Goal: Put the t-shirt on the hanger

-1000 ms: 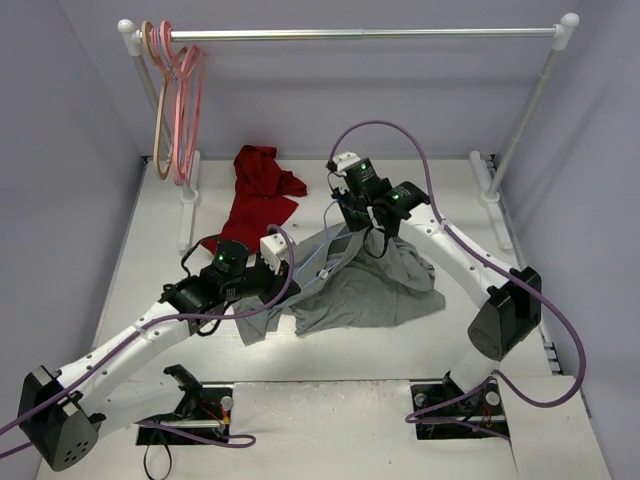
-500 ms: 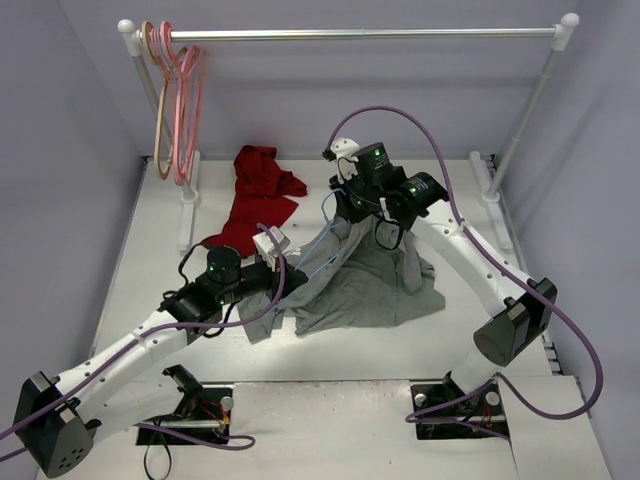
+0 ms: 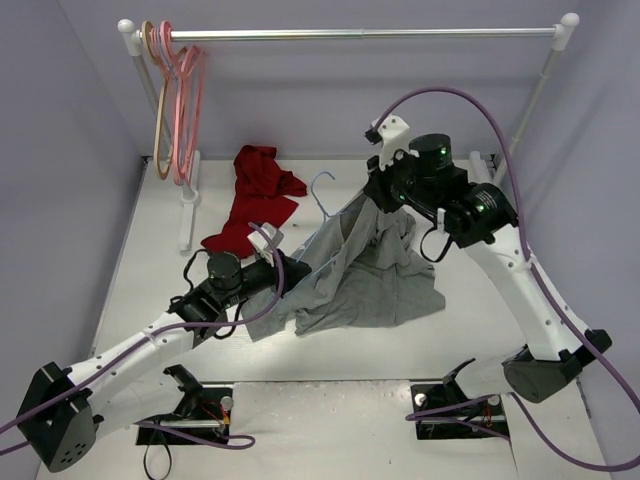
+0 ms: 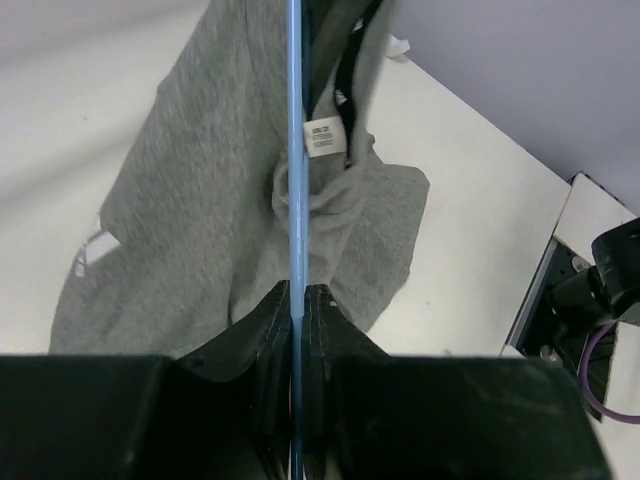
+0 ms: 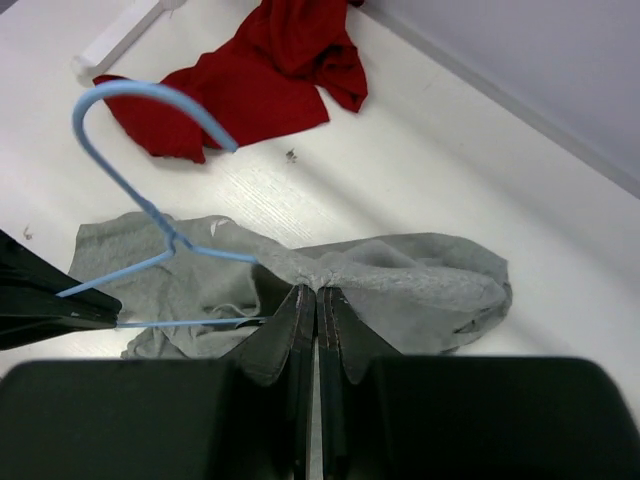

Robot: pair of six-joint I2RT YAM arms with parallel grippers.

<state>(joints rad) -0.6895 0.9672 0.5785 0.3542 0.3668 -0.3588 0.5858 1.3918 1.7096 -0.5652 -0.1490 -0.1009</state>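
The grey t-shirt is partly lifted, with its lower part bunched on the white table. My right gripper is raised and shut on a fold of its upper edge, and the cloth sags below. My left gripper is shut on the wire of the pale-blue hanger at the shirt's left side. The hanger's wire runs into the shirt's neck opening past a white label. Its hook sticks out bare above the cloth.
A red garment lies crumpled at the back left of the table. A clothes rail spans the back, with pink hangers and a tan hanger at its left end. Grey walls close in both sides.
My right arm has risen and swung right and back, pulling the shirt's top edge up. The left gripper shifted slightly right with the hanger, and the hook now shows above the cloth.
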